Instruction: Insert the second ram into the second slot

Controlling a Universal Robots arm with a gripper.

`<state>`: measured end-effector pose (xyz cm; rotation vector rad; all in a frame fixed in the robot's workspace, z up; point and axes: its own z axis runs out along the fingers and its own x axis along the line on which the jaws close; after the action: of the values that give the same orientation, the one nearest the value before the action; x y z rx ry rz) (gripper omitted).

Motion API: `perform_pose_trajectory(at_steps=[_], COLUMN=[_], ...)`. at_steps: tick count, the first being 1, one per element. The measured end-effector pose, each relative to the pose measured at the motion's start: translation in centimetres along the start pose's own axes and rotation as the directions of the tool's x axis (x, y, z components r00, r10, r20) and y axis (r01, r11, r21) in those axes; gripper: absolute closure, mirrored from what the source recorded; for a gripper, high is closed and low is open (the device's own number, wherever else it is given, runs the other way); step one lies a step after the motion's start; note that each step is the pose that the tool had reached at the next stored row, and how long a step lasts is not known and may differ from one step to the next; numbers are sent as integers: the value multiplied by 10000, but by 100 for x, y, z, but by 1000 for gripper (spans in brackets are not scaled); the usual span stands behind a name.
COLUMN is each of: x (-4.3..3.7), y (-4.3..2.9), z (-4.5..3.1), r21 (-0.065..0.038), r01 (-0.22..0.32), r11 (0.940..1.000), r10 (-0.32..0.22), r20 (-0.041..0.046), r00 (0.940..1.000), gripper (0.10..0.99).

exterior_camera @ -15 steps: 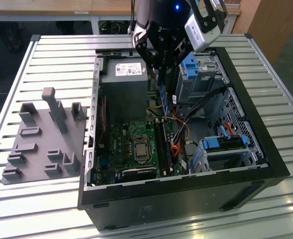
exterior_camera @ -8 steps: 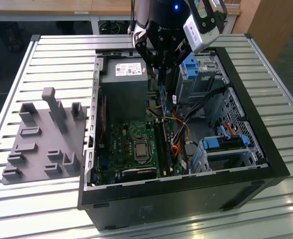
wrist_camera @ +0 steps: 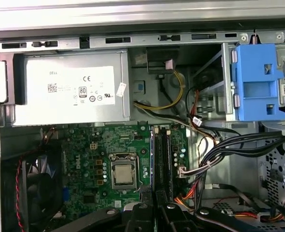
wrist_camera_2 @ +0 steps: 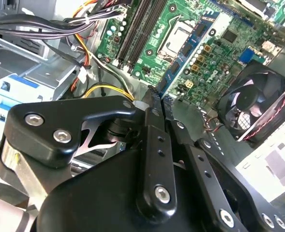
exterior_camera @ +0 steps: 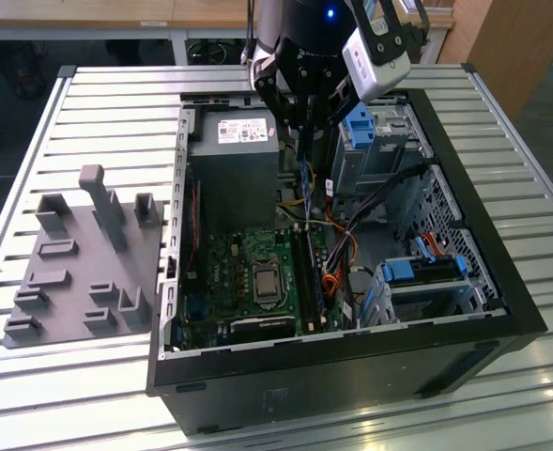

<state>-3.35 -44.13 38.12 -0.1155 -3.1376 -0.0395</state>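
Hand: I read the hand [exterior_camera: 304, 117] as pressed together, pinching one end of the second ram. In the second wrist view the black fingers [wrist_camera_2: 152, 145] nearly meet above the board.
Item held: the second ram [exterior_camera: 305, 169] is a thin blue stick. Most of its length hangs free beyond the fingertips.
Long axis: it runs crosswise to the fingers, about level. The free end points out over the motherboard [wrist_camera: 98, 145]. In the second wrist view the stick [wrist_camera_2: 188, 55] stretches off from the fingertips.
Why so held: in my judgement the pinch on the flat faces stops the stick from twisting, and the height keeps it clear of the cables [wrist_camera: 219, 150] beside the hand.
Location: the stick is in the air under the hand, above the open computer case [exterior_camera: 501, 235], and appears to touch nothing there.
Memory slots: the long dark pair [wrist_camera: 162, 154] sits just ahead of the fingertips. I cannot tell which slot is filled.
Fit: the stick is not seated. It lies about level, roughly in line with the slots but above them.
Case: it lies on its side on the tabletop [exterior_camera: 116, 113], so the board faces up to the hand.
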Motion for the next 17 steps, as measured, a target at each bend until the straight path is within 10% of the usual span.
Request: perform_pose_trajectory(at_steps=[11, 17], x=[0, 0], y=[0, -2], z=[0, 18], r21=[3, 4], r01=[-842, -366], r11=[9964, 9993], r10=[842, 366], r20=[21, 10], r00=[9964, 9993], gripper=[949, 949])
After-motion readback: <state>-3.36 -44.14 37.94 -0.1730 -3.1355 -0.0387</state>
